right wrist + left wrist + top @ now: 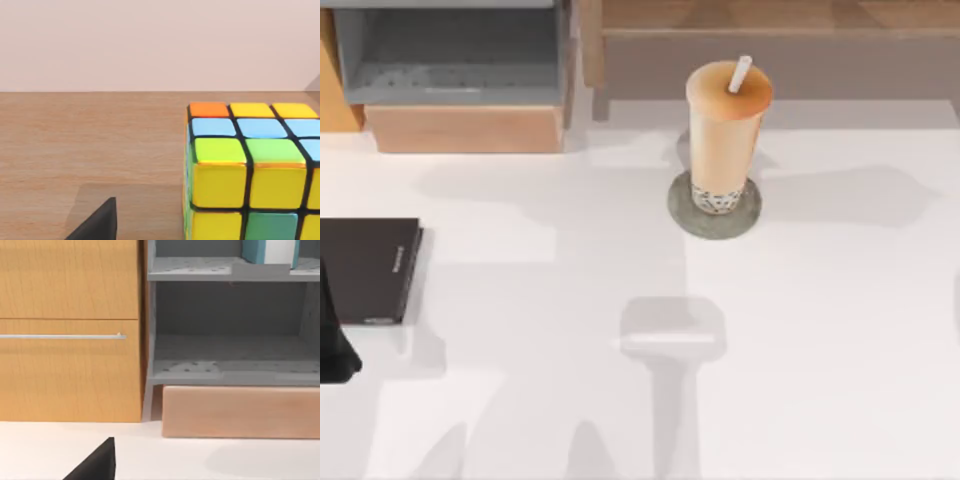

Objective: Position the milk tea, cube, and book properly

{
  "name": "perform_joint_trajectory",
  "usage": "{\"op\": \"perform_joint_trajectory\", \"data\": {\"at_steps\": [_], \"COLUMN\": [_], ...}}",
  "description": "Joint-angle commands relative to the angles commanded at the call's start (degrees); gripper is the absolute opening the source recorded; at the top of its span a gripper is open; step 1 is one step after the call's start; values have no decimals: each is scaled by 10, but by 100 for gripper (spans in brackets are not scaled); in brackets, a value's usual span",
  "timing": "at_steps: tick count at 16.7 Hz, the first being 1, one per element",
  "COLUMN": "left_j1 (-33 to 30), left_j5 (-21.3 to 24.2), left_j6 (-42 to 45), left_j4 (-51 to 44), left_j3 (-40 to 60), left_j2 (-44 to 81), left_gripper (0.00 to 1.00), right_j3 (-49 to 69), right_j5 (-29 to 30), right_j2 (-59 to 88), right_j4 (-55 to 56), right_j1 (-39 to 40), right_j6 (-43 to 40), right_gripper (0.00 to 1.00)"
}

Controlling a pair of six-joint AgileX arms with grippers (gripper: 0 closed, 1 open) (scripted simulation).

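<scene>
Milk tea (725, 125) stands upright on the grey disc (715, 210), about 1 o'clock from table centre: placed. Book (270, 251) sits on the upper grey shelf (190, 269), probably upright; only its lower part is visible. Cube (250, 172) rests on a wooden surface (90, 150), close before the right wrist camera. Jaw state of both arms: cannot tell. All three appear positioned; little seems left beyond retreating.

Our left arm (334, 335) is a matte black angular piece w/ a wedge tip; small light markings visible.
</scene>
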Motion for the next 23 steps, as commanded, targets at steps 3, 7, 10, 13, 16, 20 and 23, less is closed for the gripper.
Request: {"op": "perform_joint_trajectory", "data": {"at_steps": [3,7,10,13,16,20,23], "left_j1": [0,0,0,0,0,0,0], "left_j5": [0,0,0,0,0,0,0], "left_j6": [0,0,0,0,0,0,0], "left_j4": [0,0,0,0,0,0,0], "left_j3": [0,0,0,0,0,0,0], "left_j2": [0,0,0,0,0,0,0], "left_gripper": [100,100,100,100,100,100,100], "right_j3": [-94,-284,-455,-628,-779,-907,-941], "right_j5": [11,32,50,70,88,107,113], "right_j2": [-98,-298,-480,-664,-822,-953,-989], "right_j4": [-5,-15,-26,-36,-44,-48,-48], "right_j1": [14,39,60,82,102,123,130], "right_j6": [-1,-3,-6,-9,-10,-10,-9], "right_gripper": [100,100,100,100,100,100,100]}}
